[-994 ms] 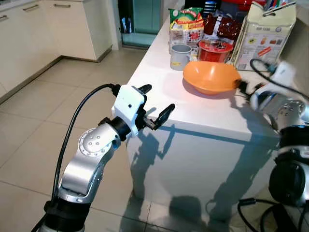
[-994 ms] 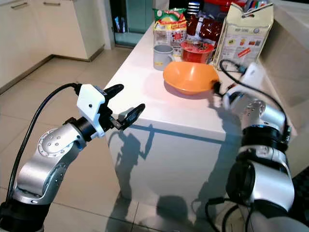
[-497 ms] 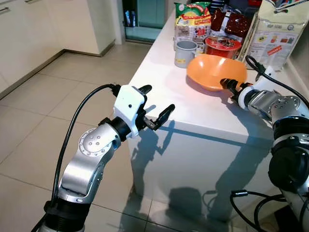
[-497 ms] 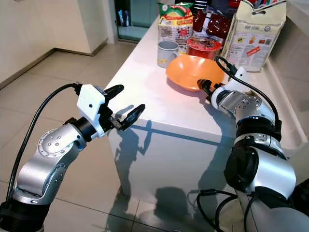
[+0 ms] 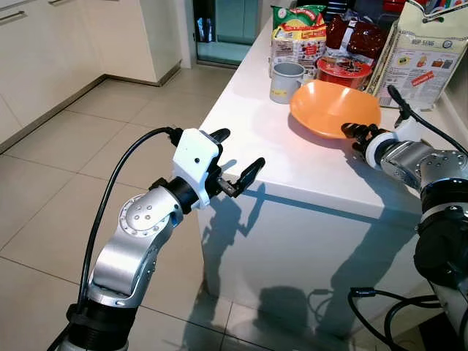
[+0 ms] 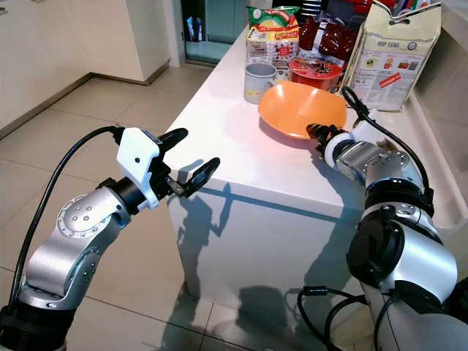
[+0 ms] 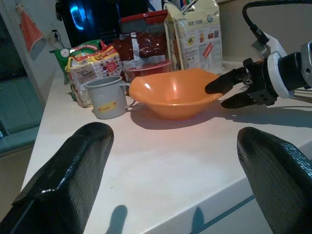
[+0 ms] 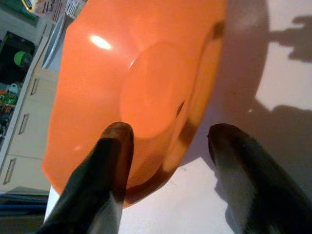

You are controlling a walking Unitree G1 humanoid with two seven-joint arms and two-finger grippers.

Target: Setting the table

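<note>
The orange bowl [image 5: 334, 108] sits on the white counter [image 5: 248, 110], near the middle of its width, just in front of a grey mug [image 5: 284, 81] and a row of food packets [image 5: 298, 33]. My right gripper [image 7: 235, 91] is at the bowl's near rim, jaws apart, one finger [image 8: 105, 170] inside the rim and the other outside. My left gripper [image 5: 235, 162] hovers off the counter's front corner, jaws apart, holding nothing.
</note>
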